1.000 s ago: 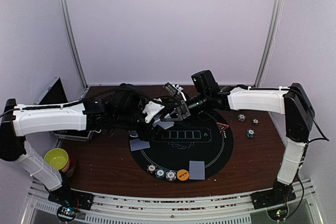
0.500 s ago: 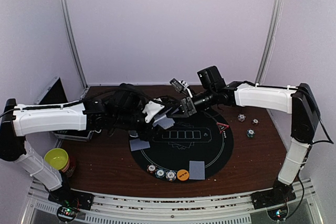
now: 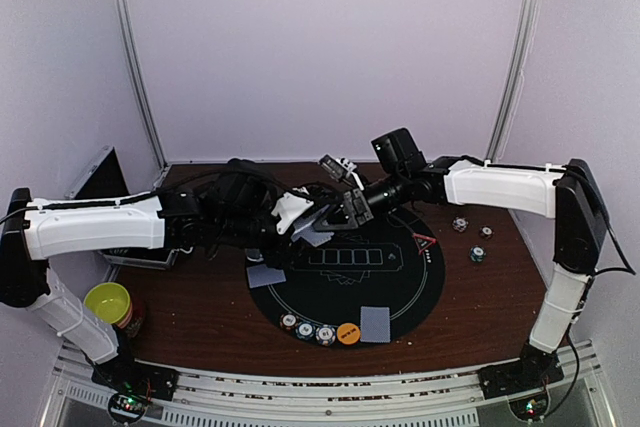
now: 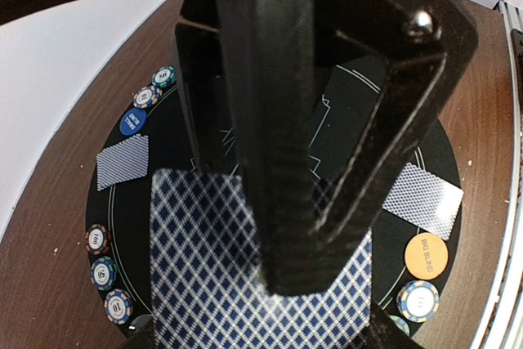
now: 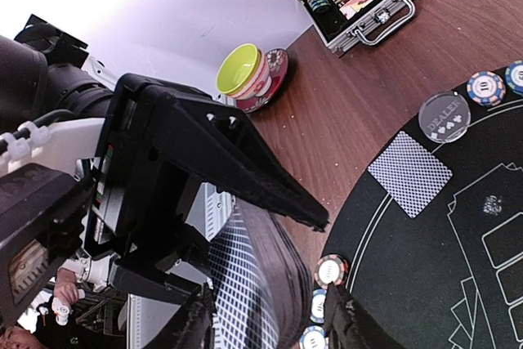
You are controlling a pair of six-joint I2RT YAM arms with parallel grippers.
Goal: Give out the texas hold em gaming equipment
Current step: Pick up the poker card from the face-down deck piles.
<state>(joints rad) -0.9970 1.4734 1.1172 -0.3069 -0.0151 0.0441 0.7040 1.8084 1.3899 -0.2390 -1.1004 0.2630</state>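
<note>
Now the deck of playing cards point(image 3: 316, 233) is held clenched in the left gripper point(image 3: 300, 219) above the far-left part of the black mat point(image 3: 400, 292), its long axis pointed out toward the right arm. The right gripper point(image 3: 347, 209) is seen just at the deck's free end, jaws parted to either side of it, though contact cannot be told. A card would likely be drawn off lengthwise, rightward.

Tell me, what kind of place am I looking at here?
Probably a robotics test booth dressed as a small poker table: plain white walls on metal posts, two robot arms bolted along the near edge, and a round black poker mat with playing cards and poker chips on a wooden table.
</note>
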